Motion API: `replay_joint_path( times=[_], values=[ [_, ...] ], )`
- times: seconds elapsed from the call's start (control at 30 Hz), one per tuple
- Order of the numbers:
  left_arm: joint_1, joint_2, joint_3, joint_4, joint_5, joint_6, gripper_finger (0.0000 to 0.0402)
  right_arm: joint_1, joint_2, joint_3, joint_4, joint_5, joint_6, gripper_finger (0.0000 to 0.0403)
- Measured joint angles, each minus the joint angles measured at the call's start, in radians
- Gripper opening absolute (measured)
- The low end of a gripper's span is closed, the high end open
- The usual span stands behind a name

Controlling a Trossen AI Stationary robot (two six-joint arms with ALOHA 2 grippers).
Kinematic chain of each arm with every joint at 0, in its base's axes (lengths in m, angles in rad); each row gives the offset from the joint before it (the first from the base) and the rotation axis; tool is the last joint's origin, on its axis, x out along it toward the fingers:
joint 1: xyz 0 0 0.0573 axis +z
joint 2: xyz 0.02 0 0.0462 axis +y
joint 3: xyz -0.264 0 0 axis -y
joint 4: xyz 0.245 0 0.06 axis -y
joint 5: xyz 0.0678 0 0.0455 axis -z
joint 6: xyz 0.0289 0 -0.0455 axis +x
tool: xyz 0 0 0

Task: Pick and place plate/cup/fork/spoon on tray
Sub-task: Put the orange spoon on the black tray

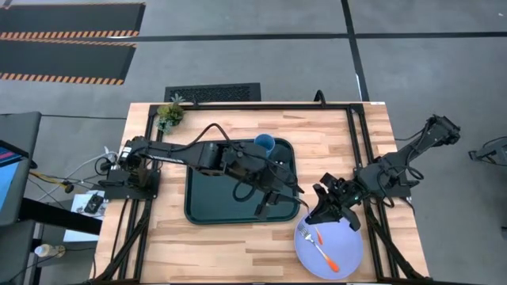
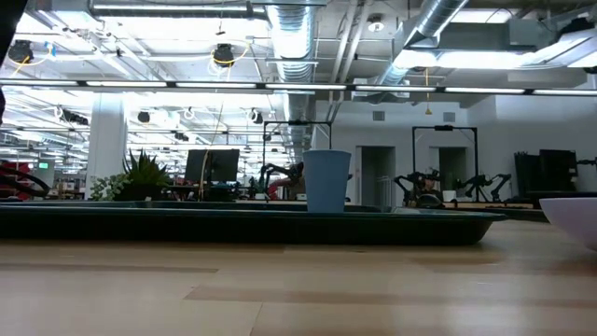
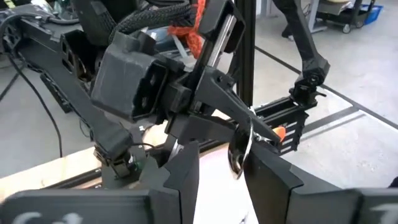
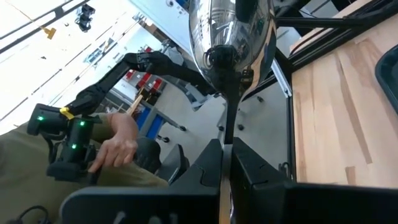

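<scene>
The dark green tray (image 1: 214, 202) lies mid-table. The blue cup (image 1: 264, 144) stands upright at its far edge and also shows in the low view (image 2: 326, 182). The lavender-blue plate (image 1: 344, 241) lies at the near right with the orange-handled fork (image 1: 321, 249) on it. My right gripper (image 4: 227, 149) is shut on the spoon (image 4: 230, 37), between the tray's near right corner and the plate. My left gripper (image 3: 221, 180) is open over that corner (image 1: 277, 198). Its fingers stand on either side of the spoon's bowl (image 3: 239, 155). My right gripper pinches the spoon's thin neck (image 4: 227, 134) between its two fingers, just behind the bowl. The fingers come from the table's right side and lie along the spoon. The bowl sticks out ahead of them, the orange handle (image 3: 280, 134) runs back, and the spoon is lifted clear. My left gripper has the bowl between its open fingers; I cannot tell whether a finger (image 3: 267, 186) touches it.
A small potted plant (image 1: 170, 113) stands at the table's far left corner. Black frame rails (image 1: 360, 150) run along the table's sides. Beyond the table a person's hand (image 4: 118, 146) holds a dark device with green lights. Bare wood (image 1: 238, 245) lies near the front edge.
</scene>
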Motion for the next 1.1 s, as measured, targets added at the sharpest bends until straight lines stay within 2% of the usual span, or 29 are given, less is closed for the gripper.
replay_joint_path(
  times=[0.13, 0.33, 0.47, 0.6, 0.7, 0.83, 0.97, 1.1],
  values=[
    [0.000, 0.000, 0.000, -0.009, -0.002, 0.001, 0.0081, 0.000, 0.000, 0.000, -0.002, 0.000, -0.001, 0.0023],
    [-0.001, 0.000, 0.000, -0.017, -0.025, 0.007, 0.0012, -0.004, 0.000, 0.000, -0.021, 0.002, -0.003, 0.0023],
    [-0.001, 0.000, 0.000, -0.017, -0.039, 0.006, 0.0004, -0.004, -0.001, 0.000, -0.027, 0.004, -0.003, 0.0023],
    [-0.006, 0.000, 0.000, -0.038, -0.096, -0.034, 0.0001, -0.019, -0.001, 0.000, -0.055, 0.005, -0.003, 0.0032],
    [-0.004, -0.008, 0.000, -0.097, -0.113, -0.105, 0.0001, -0.031, 0.000, 0.000, -0.099, 0.009, -0.003, 0.0061],
    [-0.003, -0.049, 0.001, -0.212, -0.145, -0.179, 0.0000, -0.044, -0.001, 0.000, -0.153, -0.001, -0.004, 0.0121],
    [0.009, -0.089, 0.001, -0.386, -0.184, -0.261, 0.0000, -0.063, -0.001, 0.000, -0.181, 0.000, -0.007, 0.0182],
    [0.039, -0.137, 0.002, -0.629, -0.186, -0.346, 0.0000, -0.084, -0.003, 0.000, -0.192, 0.000, -0.008, 0.0225]
  ],
)
